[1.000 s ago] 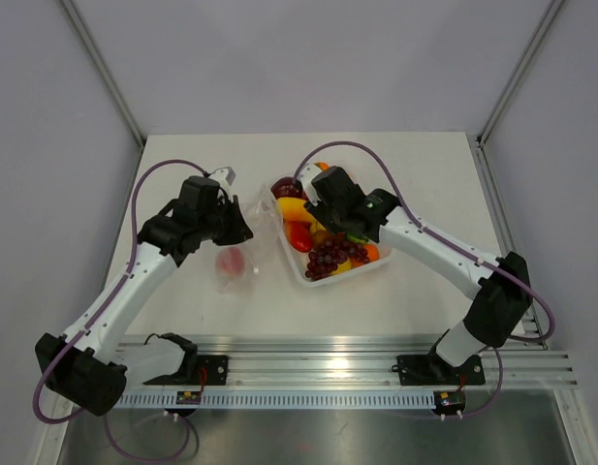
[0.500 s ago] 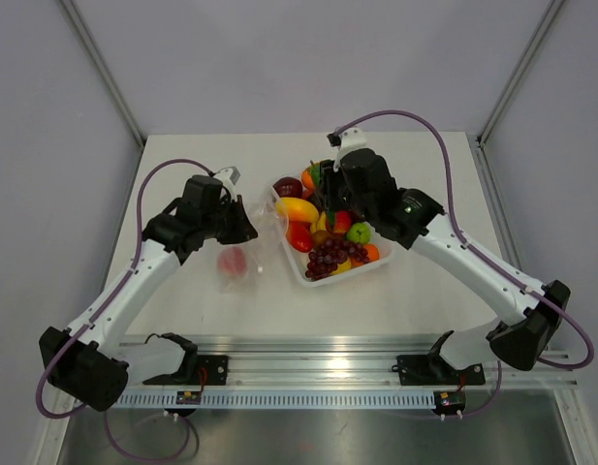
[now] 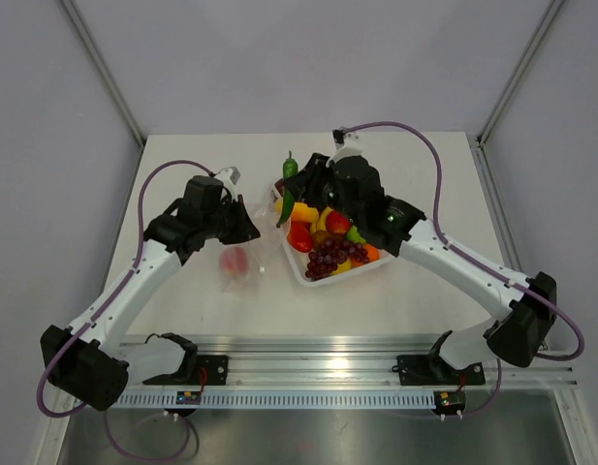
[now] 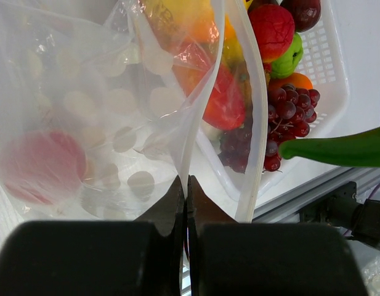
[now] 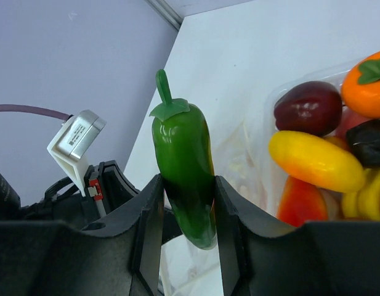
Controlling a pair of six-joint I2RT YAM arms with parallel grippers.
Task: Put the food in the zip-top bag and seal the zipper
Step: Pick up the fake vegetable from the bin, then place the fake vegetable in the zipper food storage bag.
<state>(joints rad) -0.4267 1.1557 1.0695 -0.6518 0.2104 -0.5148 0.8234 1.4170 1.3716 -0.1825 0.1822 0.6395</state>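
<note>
Top external: left hand (image 3: 248, 230) pinches the zip-top bag (image 3: 258, 254) just left of the white tray (image 3: 381, 263), one red piece (image 3: 234, 260) inside. Left wrist: jaws clamped on the bag's rim. Right wrist: right hand (image 5: 188, 188) grips a green pepper (image 5: 182, 148) by the tray's left corner. Loading step, I judge; next, carry it over the bag's mouth and release.

A robotics lab cell: plain grey walls (image 3: 308, 58); white table (image 3: 429, 170); slotted aluminium mounting rail (image 3: 318, 353).
</note>
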